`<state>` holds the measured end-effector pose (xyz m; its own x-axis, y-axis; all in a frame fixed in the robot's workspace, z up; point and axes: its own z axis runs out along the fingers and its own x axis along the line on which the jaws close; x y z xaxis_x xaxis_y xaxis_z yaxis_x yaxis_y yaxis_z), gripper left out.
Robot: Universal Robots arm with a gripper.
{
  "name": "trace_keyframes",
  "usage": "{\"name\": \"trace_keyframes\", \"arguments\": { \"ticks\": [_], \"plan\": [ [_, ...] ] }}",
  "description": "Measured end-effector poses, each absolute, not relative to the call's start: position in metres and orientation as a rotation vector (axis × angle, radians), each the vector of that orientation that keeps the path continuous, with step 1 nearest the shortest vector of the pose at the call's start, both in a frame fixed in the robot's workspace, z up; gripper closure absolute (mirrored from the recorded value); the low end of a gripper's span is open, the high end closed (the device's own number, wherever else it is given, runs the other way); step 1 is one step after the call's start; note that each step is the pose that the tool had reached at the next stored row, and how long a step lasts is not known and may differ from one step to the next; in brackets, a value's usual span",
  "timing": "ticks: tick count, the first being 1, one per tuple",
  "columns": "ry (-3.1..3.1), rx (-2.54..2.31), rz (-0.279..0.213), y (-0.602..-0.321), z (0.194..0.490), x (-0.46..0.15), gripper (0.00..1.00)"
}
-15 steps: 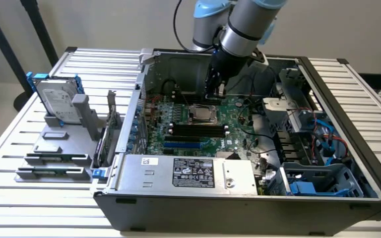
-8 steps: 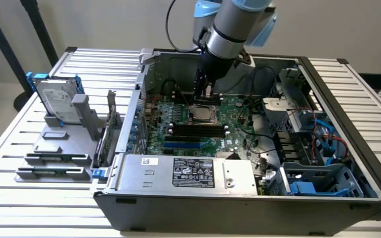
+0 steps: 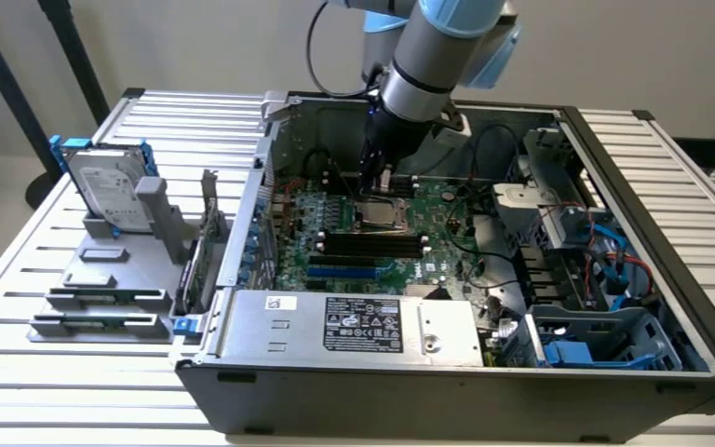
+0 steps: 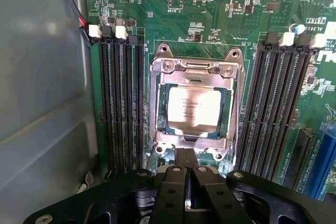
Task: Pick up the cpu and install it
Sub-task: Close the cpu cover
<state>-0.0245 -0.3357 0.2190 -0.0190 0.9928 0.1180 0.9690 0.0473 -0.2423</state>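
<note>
The cpu [image 4: 193,109], a small square chip with a silver-grey top, lies flat in the metal socket frame [image 4: 159,103] on the green motherboard [image 4: 220,19]. My gripper [image 4: 186,162] hovers just off one edge of the socket, its two black fingers pressed together with nothing between them. In the exterior view the gripper [image 3: 380,186] points straight down inside the open computer case, beside one edge of the socket, not over the cpu [image 3: 391,220].
Long black memory slots [image 4: 122,103] flank the socket on both sides. A grey case wall [image 4: 42,103] stands close by. Outside the case, a hard drive in a blue bracket [image 3: 107,191] stands on a grey holder. The power supply [image 3: 357,324] fills the case's near side.
</note>
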Motion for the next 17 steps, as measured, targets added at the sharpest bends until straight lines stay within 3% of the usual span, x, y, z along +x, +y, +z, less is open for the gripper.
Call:
{"name": "trace_keyframes", "arguments": {
  "ticks": [17],
  "plan": [
    [-2.073, -2.004, 0.134, -0.339, 0.205, -0.029, 0.89]
  ]
}}
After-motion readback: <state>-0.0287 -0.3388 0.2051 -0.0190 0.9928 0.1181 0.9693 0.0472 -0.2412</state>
